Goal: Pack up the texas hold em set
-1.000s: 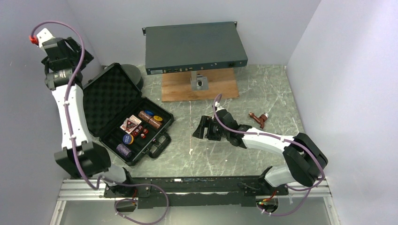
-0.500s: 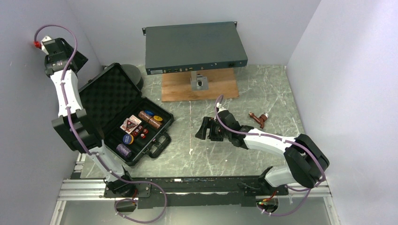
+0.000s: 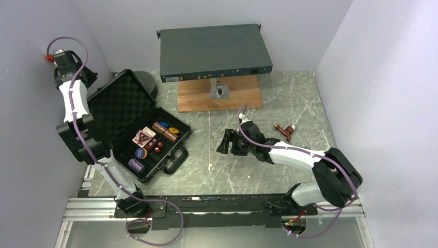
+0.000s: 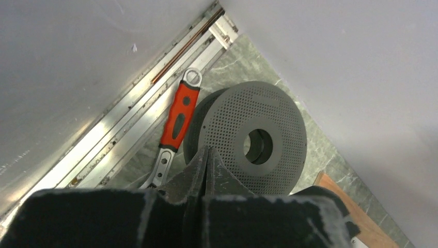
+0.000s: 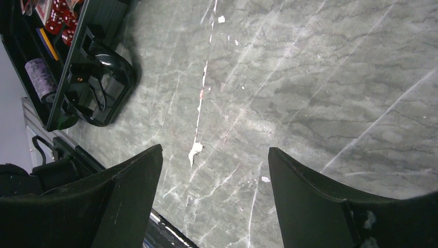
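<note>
The black briefcase lies open at the left, its foam lid raised toward the back. Its tray holds a red card deck, a brown chip roll, a blue disc, an orange disc, red dice and a purple roll. My left gripper is shut on nothing, high in the back left corner behind the lid. My right gripper stands open over bare table, right of the case handle.
A black perforated spool and a red-handled wrench lie under the left gripper beside an aluminium rail. A grey metal box stands over a wooden board. A small brown fitting lies at the right.
The left arm has lowered its gripper in the back left corner, and its jaws have gone from open to shut. The right arm has barely moved.
</note>
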Robot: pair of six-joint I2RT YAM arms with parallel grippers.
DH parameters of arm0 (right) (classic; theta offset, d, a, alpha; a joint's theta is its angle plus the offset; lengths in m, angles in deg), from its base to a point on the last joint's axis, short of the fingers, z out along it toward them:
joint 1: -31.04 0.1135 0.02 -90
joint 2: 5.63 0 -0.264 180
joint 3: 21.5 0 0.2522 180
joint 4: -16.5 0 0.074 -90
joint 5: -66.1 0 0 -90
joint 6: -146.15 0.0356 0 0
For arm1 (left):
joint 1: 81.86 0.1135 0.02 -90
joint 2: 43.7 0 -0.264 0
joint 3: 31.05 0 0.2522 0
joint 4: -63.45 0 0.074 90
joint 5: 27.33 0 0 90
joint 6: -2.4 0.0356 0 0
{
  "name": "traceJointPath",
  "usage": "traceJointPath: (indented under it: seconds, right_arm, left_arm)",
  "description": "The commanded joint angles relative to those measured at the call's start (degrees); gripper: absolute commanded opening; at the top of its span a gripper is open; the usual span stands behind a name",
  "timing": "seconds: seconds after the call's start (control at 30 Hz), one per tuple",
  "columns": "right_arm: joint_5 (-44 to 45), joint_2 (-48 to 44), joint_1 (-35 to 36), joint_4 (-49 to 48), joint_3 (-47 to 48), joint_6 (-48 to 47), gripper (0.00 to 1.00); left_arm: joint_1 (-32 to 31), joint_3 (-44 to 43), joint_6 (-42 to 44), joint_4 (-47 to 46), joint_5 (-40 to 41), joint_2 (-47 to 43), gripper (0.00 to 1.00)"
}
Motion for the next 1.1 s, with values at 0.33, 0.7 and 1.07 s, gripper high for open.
traceJointPath:
  seconds: [0.33, 0.7, 1.07]
  right_arm:
    - [-0.2, -2.4, -0.4, 0.7, 0.5, -1.1, 0.78]
    - [0.2, -4.1, -0.3, 1.5, 0.0, -1.3, 0.78]
    - [0.8, -4.4, -0.3, 1.7, -0.2, -1.1, 0.78]
  left_arm:
    - [-1.6, 13.4, 1.1, -1.0, 0.3, -6.0, 0.0]
    - [-5.7, 19.1, 2.9, -2.5, 2.5, -15.1, 0.0]
    - [-6.0, 25.8, -0.8, -2.7, -1.7, -22.9, 0.0]
